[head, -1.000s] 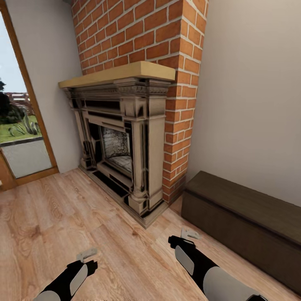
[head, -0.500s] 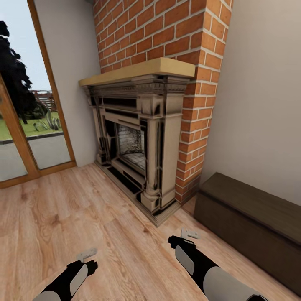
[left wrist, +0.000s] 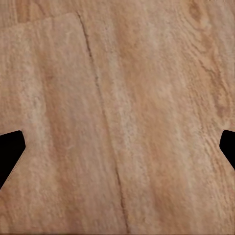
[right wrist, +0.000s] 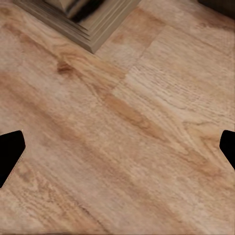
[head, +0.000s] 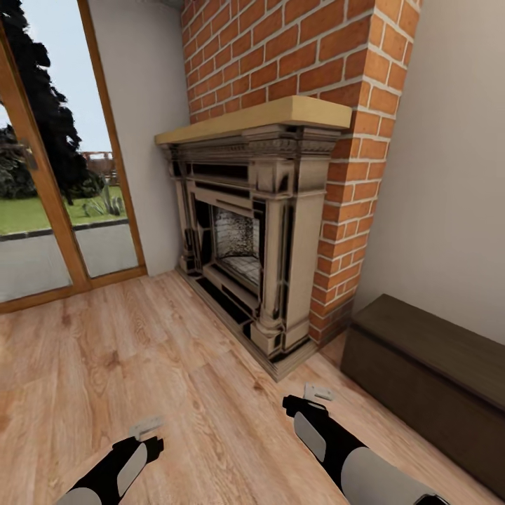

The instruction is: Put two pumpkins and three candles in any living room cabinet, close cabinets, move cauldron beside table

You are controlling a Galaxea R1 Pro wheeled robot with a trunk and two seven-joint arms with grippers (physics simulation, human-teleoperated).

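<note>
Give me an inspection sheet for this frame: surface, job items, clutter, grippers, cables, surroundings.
Surface: bare wood plank floor.
Job's things: dark-brown cabinet against the right wall, front shut as far as visible; pumpkins, candles, cauldron, table: nothing seen.
Clutter: nothing seen.
Grippers: left gripper and right gripper both open, empty, held over the floor.
Cables: nothing seen.
Surroundings: brick chimney with fireplace, glass door to the garden at left.

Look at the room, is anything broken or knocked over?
Nothing stands out. The fireplace stands straight against the brick chimney, the dark cabinet is shut, and the wood floor looks unmarked. The left gripper and right gripper hold nothing.
</note>
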